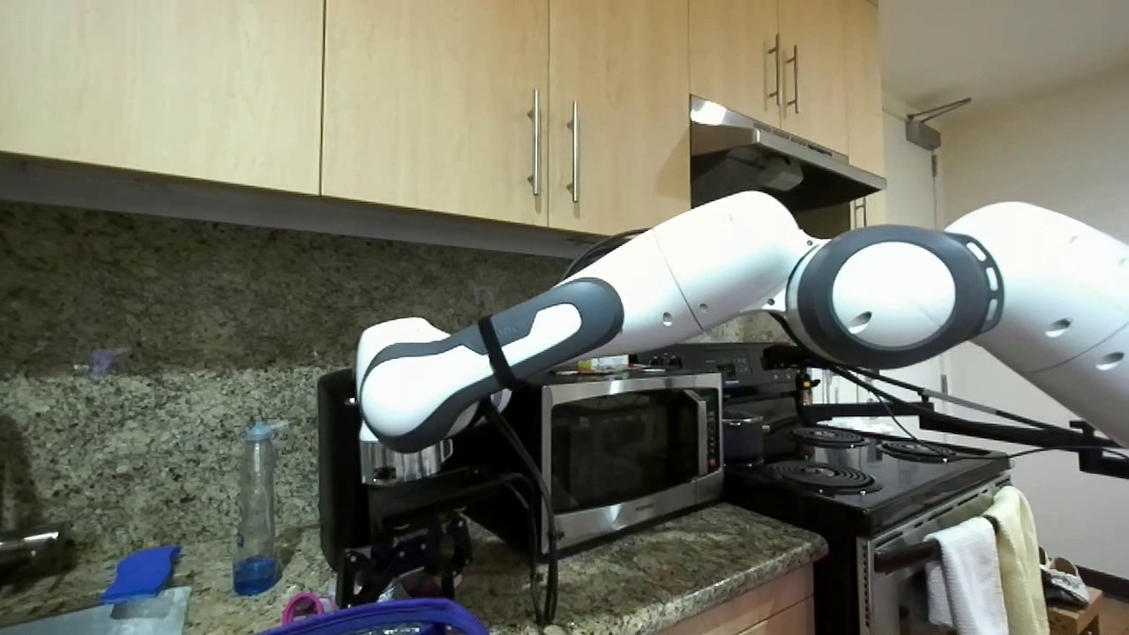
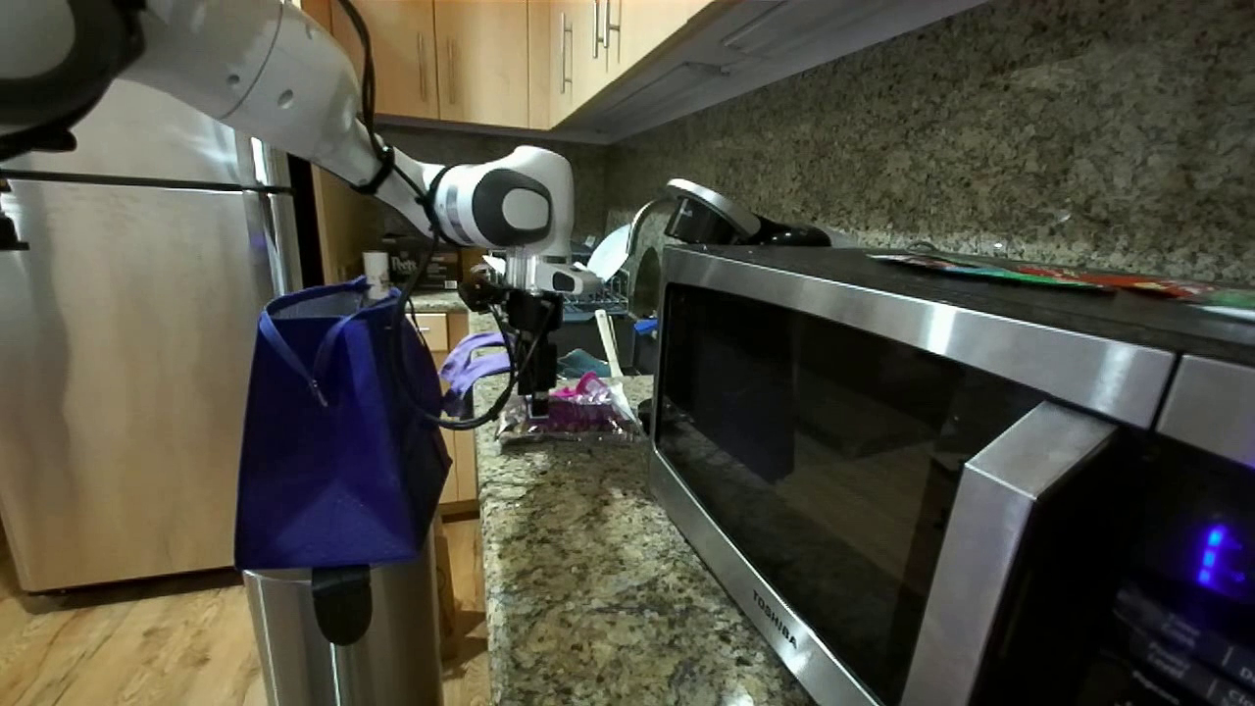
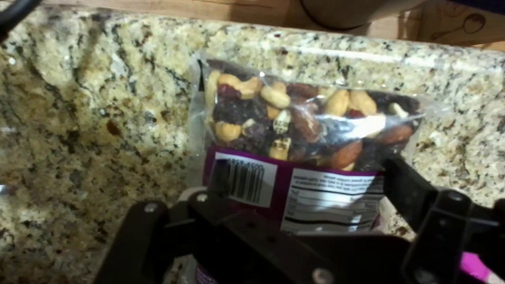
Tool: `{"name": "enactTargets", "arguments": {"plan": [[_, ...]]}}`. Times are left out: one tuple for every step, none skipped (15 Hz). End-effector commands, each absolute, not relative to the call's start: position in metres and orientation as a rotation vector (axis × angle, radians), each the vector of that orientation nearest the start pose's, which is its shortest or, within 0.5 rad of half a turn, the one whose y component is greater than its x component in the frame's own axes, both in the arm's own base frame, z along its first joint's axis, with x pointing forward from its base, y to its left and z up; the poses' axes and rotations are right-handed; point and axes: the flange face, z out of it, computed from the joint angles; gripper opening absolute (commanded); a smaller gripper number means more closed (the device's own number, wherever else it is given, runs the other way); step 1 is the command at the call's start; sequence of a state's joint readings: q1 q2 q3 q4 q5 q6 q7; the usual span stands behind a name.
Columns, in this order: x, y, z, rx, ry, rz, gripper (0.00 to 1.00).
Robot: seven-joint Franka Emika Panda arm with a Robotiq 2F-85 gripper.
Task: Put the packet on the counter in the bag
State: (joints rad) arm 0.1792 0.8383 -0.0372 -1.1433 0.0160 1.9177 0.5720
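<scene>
The packet [image 3: 307,114] is a clear and purple pouch of nuts and dried fruit with a white label. It lies flat on the speckled granite counter [image 3: 98,118], and in an exterior view [image 2: 588,420] it shows near the counter's edge. My gripper [image 3: 307,169] points down over the packet. Its black fingers are spread, one over the barcode side and one at the opposite side edge. In an exterior view the gripper [image 2: 537,402] is low at the packet; contact is unclear. The blue-purple bag [image 2: 328,441] stands upright beside the counter, its top open. Its rim shows in an exterior view [image 1: 414,608].
The bag rests on a steel bin [image 2: 392,628]. A microwave [image 2: 833,441] stands along the counter near the backsplash. A water bottle [image 1: 256,529], a pink item [image 1: 304,606] and purple gloves [image 2: 476,361] are close by. The stove [image 1: 847,476] lies past the microwave.
</scene>
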Motion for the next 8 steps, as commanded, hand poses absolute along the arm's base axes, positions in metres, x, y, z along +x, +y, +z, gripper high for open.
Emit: {"name": "enactTargets", "arguments": {"plan": [[0.756, 0.106, 0.291, -3.007, 0.673, 0.083, 1.00], [0.756, 0.099, 0.290, -3.000, 0.694, 0.086, 1.00], [0.756, 0.094, 0.289, -2.996, 0.710, 0.084, 1.00], [0.756, 0.087, 0.290, -3.004, 0.718, 0.085, 1.00], [0.757, 0.082, 0.291, -3.013, 0.727, 0.079, 1.00], [0.757, 0.077, 0.290, -3.024, 0.724, 0.081, 1.00], [0.757, 0.073, 0.289, -3.028, 0.719, 0.089, 1.00], [0.756, 0.072, 0.284, -3.032, 0.686, 0.104, 1.00]]}}
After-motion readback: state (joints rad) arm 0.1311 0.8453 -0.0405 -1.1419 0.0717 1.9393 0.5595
